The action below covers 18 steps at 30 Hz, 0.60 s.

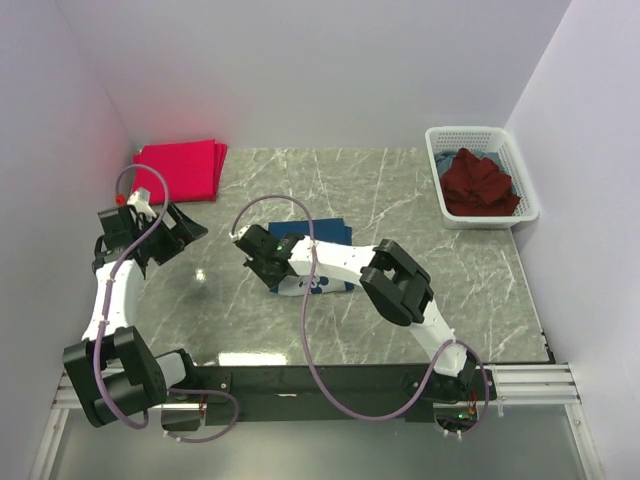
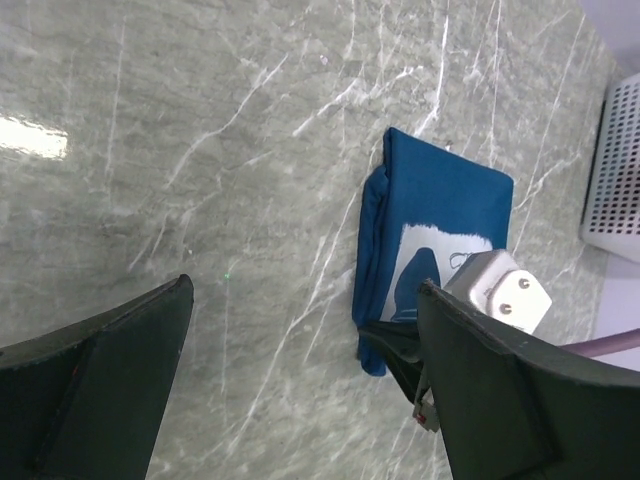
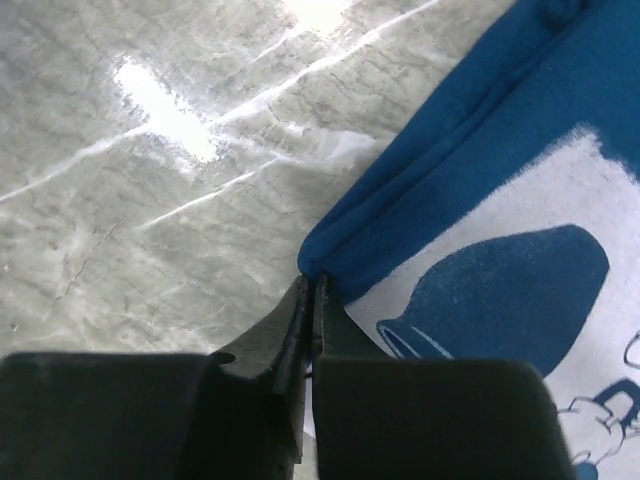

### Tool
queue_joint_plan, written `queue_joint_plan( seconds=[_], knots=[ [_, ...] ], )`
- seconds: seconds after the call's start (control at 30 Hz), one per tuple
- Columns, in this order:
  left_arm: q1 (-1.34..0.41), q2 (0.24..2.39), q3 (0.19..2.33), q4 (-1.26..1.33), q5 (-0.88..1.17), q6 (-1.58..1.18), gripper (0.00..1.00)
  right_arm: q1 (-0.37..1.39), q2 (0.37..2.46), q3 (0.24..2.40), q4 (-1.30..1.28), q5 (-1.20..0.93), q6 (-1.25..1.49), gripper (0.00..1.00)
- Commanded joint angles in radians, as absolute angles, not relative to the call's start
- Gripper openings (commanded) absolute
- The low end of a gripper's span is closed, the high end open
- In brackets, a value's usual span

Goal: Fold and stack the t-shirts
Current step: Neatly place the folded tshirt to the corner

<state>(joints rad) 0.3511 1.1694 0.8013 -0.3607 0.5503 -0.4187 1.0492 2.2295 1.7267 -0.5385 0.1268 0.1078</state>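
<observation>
A folded navy blue t-shirt [image 1: 325, 232] with a white cartoon print lies in the middle of the table; it also shows in the left wrist view [image 2: 440, 195] and the right wrist view [image 3: 480, 180]. My right gripper [image 1: 277, 278] [image 3: 312, 290] is shut, its tips pinched at the shirt's near left corner fold; it also shows in the left wrist view [image 2: 390, 345]. My left gripper [image 1: 185, 235] [image 2: 305, 290] is open and empty, held above bare table left of the shirt. Folded pinkish-red t-shirts [image 1: 180, 168] are stacked at the back left. A maroon t-shirt [image 1: 482, 185] lies crumpled in the basket.
The white lattice basket [image 1: 470, 133] stands at the back right, its wall showing in the left wrist view [image 2: 615, 180]. White walls close in the table on the left, back and right. A purple cable loops over the right arm.
</observation>
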Motion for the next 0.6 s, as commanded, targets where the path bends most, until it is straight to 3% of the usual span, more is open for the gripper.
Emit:
queue_joint_plan(
  seconds=[0.0,0.57],
  knots=[
    [0.351,1.177,0.746,-0.269,0.589,-0.475,0.99,1.023,2.261,1.681,-0.572,0.049,0.13,0.0],
    [0.057,1.449,0.603,0.138,0.514,-0.86,0.99,0.916,2.031,1.609,-0.462,-0.176,0.182,0.0]
  ],
)
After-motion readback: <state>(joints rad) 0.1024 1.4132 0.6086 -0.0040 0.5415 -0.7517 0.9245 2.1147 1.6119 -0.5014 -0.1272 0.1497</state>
